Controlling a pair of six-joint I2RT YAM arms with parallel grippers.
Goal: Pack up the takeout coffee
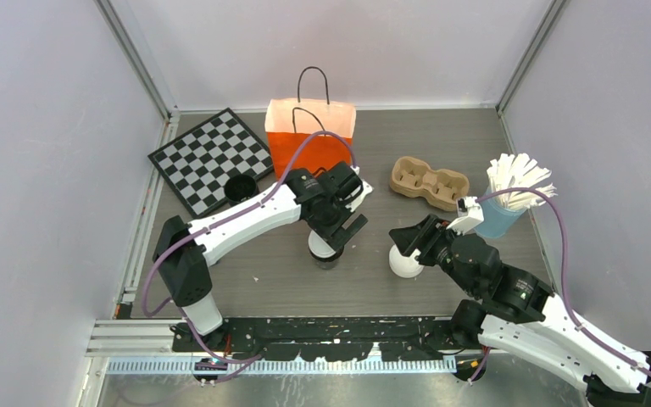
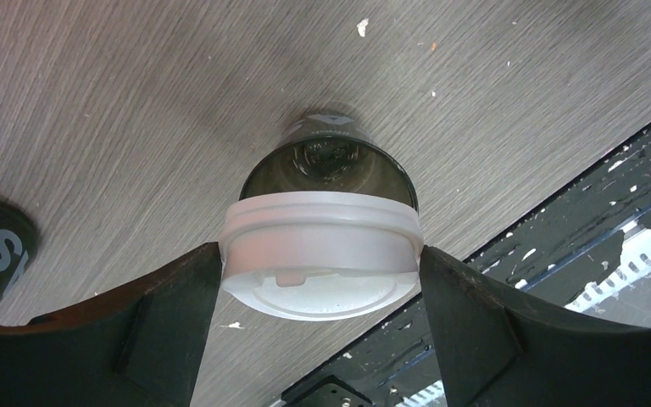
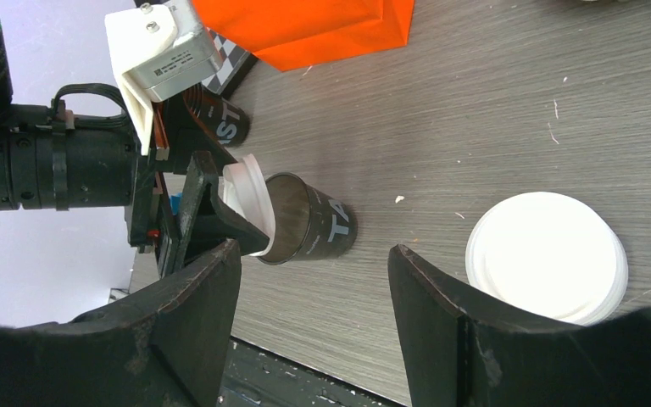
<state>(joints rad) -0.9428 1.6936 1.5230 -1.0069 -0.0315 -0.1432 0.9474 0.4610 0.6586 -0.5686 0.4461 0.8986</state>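
The takeout coffee cup (image 1: 328,256) is black and stands on the table in front of the orange bag (image 1: 309,136). Its white sip lid (image 2: 320,246) sits tilted at the rim, so the cup's dark inside (image 2: 331,165) shows past it. My left gripper (image 1: 336,231) is shut on the lid's edges from above. In the right wrist view the cup (image 3: 309,225) and tilted lid (image 3: 250,203) lie ahead of my right gripper (image 3: 314,288), which is open and empty. In the top view, the right gripper (image 1: 413,239) hangs over a stack of loose white lids (image 1: 405,263).
A black lidless cup (image 1: 239,186) stands beside the checkerboard. A cardboard cup carrier (image 1: 430,182) and a blue cup of white stirrers (image 1: 509,199) stand at the right. The lid stack (image 3: 547,259) lies right of my right fingers.
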